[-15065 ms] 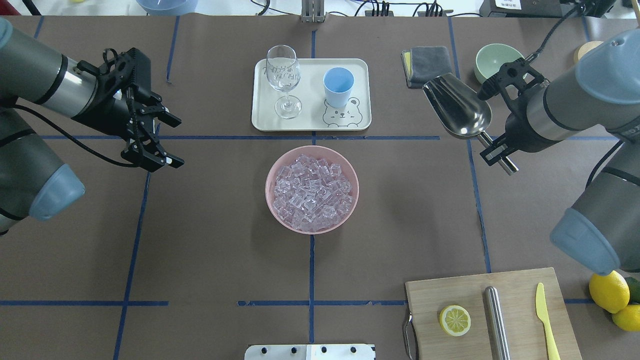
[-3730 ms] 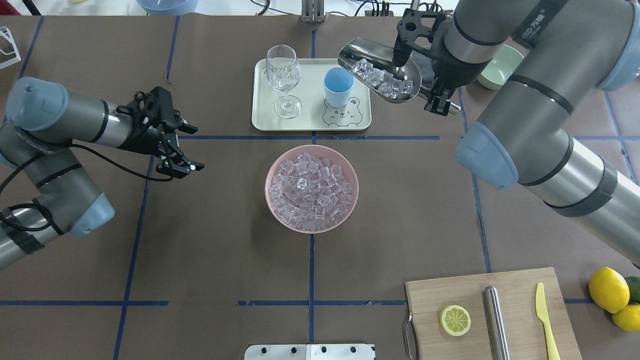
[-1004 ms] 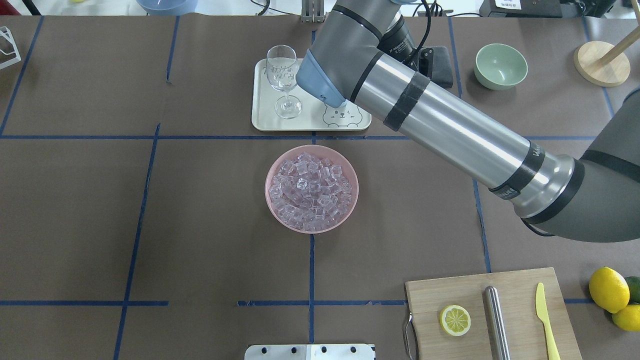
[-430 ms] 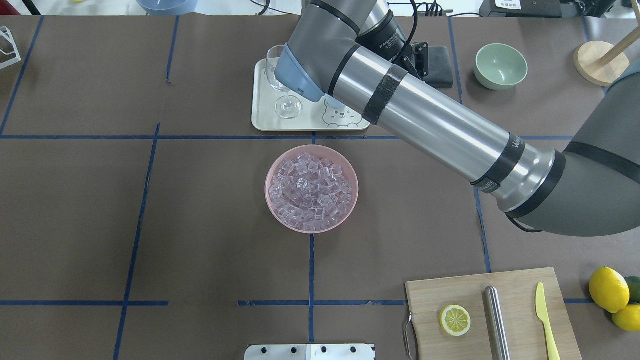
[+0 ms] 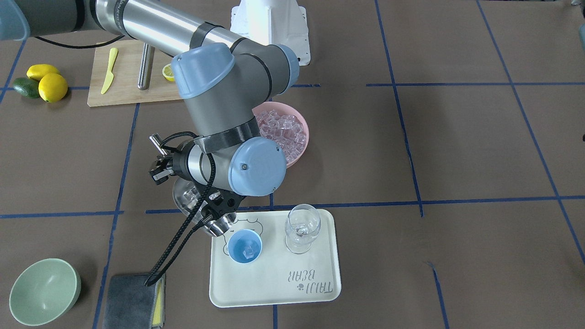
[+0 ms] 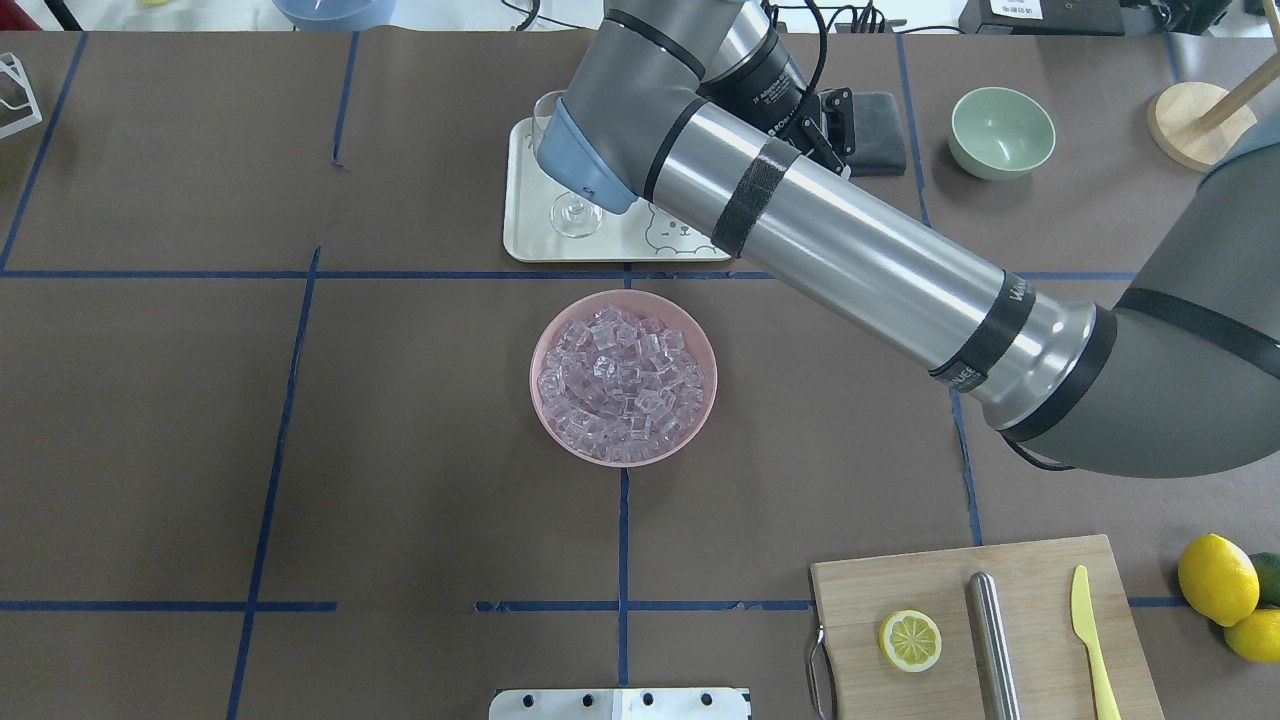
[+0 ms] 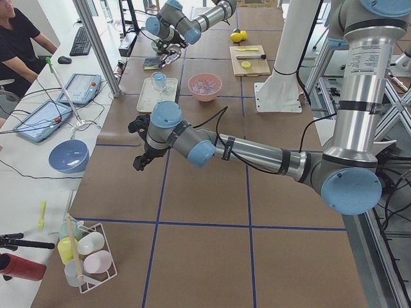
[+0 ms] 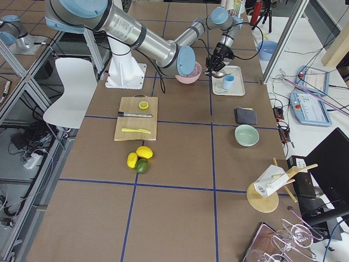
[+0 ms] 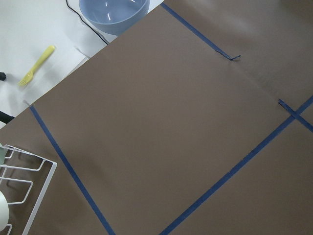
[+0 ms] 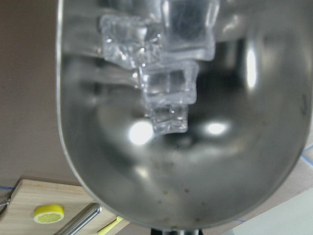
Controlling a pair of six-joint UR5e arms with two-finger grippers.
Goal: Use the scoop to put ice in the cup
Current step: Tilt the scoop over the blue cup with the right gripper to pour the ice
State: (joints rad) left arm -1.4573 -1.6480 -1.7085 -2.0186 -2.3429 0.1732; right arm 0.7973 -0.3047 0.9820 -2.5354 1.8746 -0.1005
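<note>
The steel scoop (image 5: 189, 201) hangs tilted with its mouth at the rim of the light-blue cup (image 5: 237, 252) on the white tray (image 5: 274, 288). My right gripper (image 5: 159, 168) is shut on its rod handle. Several clear ice cubes (image 10: 166, 63) sit toward the mouth end of the scoop (image 10: 181, 156), and some ice (image 5: 249, 250) lies in the cup. More ice (image 6: 620, 380) fills the pink bowl (image 6: 545, 420). In the overhead view my right arm hides the cup and scoop. My left gripper (image 7: 139, 162) hovers over bare table at the left end; it is open.
A wine glass (image 5: 301, 228) stands on the tray right beside the cup. A green bowl (image 6: 1002, 130) and grey cloth (image 5: 132, 299) lie to the tray's right. A cutting board (image 6: 985, 625) with lemon half, steel cylinder and yellow knife sits front right, with lemons (image 6: 1218, 580) beside it.
The loaded scoop has gone from beside the tray to over the cup. My right arm's elbow has swung left over the tray. The left arm has left the overhead view.
</note>
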